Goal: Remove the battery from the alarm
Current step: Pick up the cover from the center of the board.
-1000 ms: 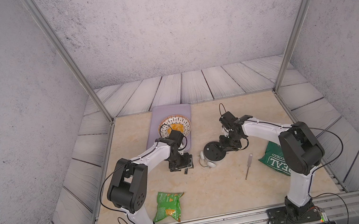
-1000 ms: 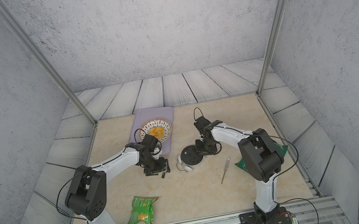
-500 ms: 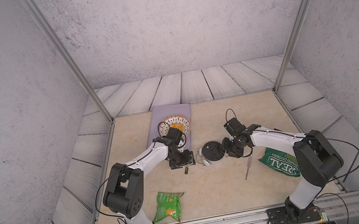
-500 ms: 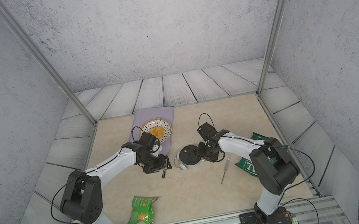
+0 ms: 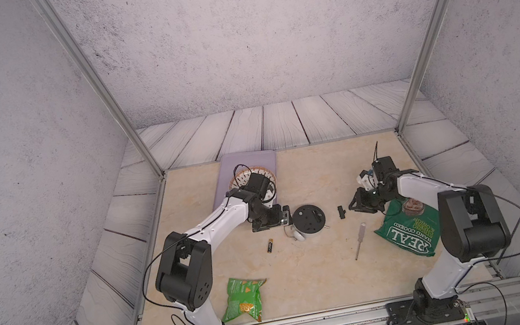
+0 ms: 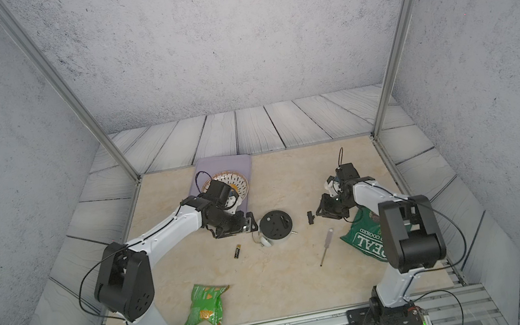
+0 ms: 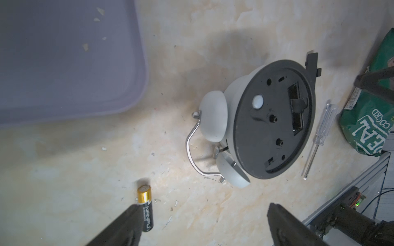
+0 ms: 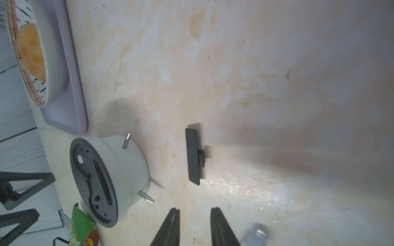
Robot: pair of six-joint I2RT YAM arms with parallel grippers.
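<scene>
**Battery out on the bench, both jaws empty**

I read the battery (image 5: 269,245) as already out of the alarm (image 5: 309,218). It lies flat on the bench (image 5: 325,173), left of the alarm, a little nearer and clear of it. The left jaws stand wide open and empty just beyond the battery. In the left wrist view one finger (image 7: 119,225) overlaps its black end.

I judge the battery light, rigid and smooth, so it is likely to roll or squirt out of a loose pinch. I would take it across the middle of its body, square to its length.

The alarm rests face down with its black back up, and the slot (image 7: 296,110) in the back is open and looks empty. It seems light and hollow and would probably slide if nudged. I would grip its round body, not the thin wire handle (image 7: 191,149).

Right of the alarm lies the black cover (image 5: 342,212). The screwdriver (image 5: 359,240) sits nearer, and the right jaws are drawn to a narrow gap and hold nothing.

The bench is pale, smooth and slightly glossy, so it offers little friction. From the left, there is a light green snack packet (image 5: 243,298) near, then a lilac tray (image 5: 247,162) with a bowl (image 5: 239,176) far. The middle is open, and a dark green bag (image 5: 408,231) lies on the right under the right arm.
</scene>
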